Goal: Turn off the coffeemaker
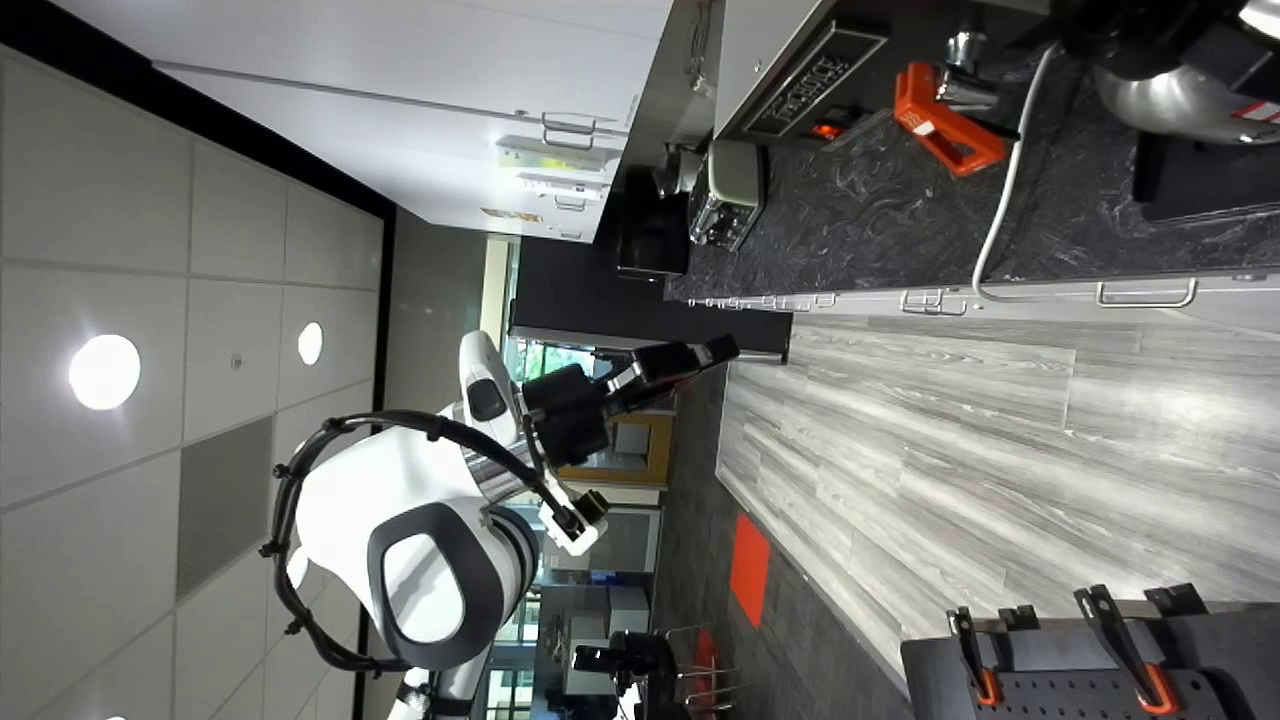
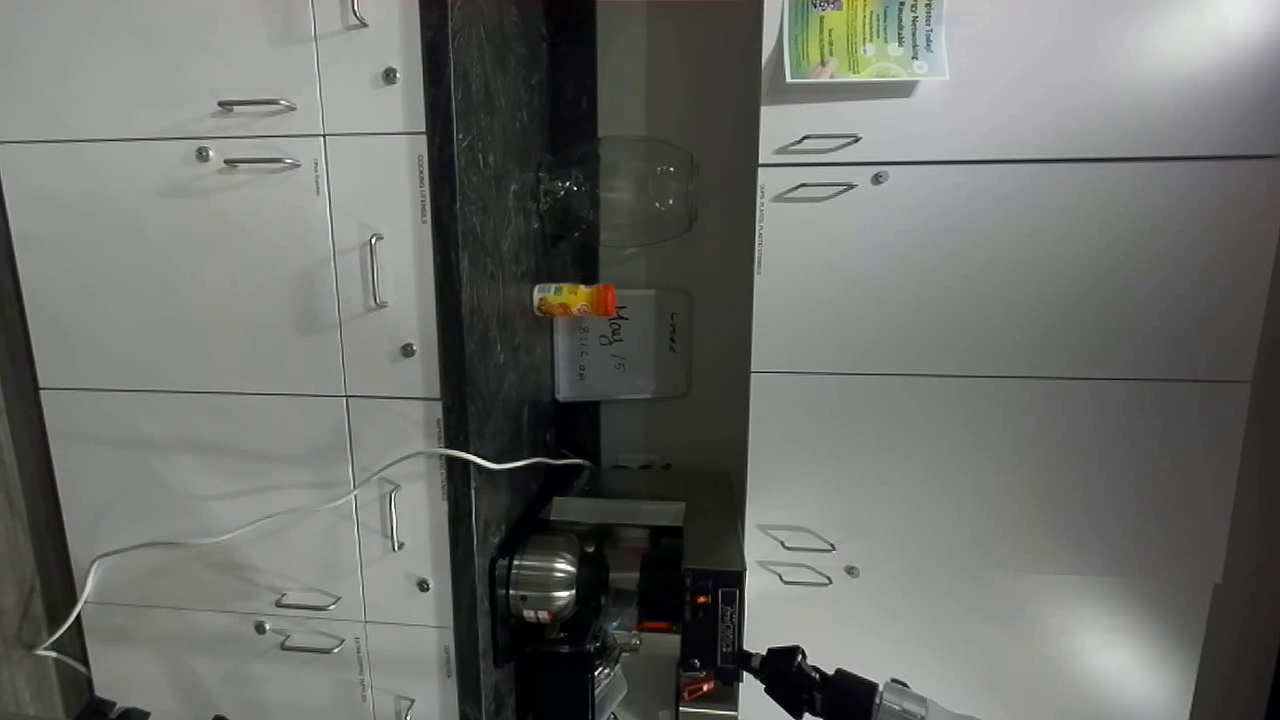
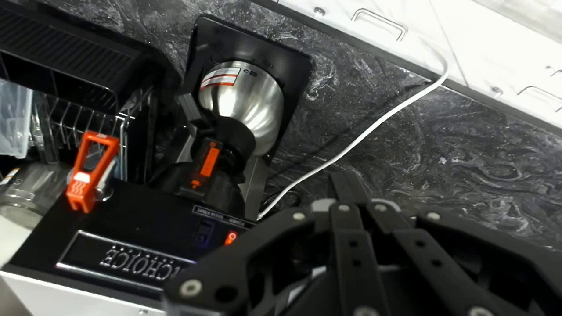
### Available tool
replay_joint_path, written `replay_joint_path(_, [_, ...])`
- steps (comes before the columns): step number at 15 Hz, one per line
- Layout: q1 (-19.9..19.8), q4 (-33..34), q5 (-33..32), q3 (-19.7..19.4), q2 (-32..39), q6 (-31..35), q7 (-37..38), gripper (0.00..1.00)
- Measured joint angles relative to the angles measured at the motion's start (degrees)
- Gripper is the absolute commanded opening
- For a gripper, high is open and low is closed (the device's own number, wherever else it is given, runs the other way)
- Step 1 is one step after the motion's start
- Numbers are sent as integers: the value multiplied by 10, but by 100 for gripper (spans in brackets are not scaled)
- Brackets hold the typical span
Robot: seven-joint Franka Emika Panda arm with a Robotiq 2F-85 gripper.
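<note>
The coffeemaker (image 3: 131, 210) is a boxy black and silvery machine on the dark counter, seen also in both exterior views (image 1: 818, 80) (image 2: 715, 570). Its power switch (image 3: 231, 237) glows red-orange; the glow also shows in both exterior views (image 1: 828, 130) (image 2: 702, 600). The brew start switch (image 3: 203, 232) beside it is dark. My gripper (image 3: 349, 188) is shut with nothing between its fingertips. In the wrist view its tips lie to the right of the lit switch, and its left linkage covers part of the panel's edge. In an exterior view the gripper (image 1: 722, 352) appears apart from the machine.
A silvery carafe (image 3: 246, 105) sits at the coffeemaker's base. An orange tap handle (image 3: 92, 171) is on the front of the machine. A white cord (image 3: 373, 127) crosses the counter and hangs over its edge. A black wire rack (image 3: 66, 52) is beside. A toaster (image 1: 730, 195) stands farther along.
</note>
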Motion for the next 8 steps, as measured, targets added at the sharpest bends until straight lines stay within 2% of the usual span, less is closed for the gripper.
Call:
replay_joint_path(3, [-24,4,-2,-5,32,36,0,1])
replay_joint_path(8, [-28,8,-1,-4,45,40,0,0])
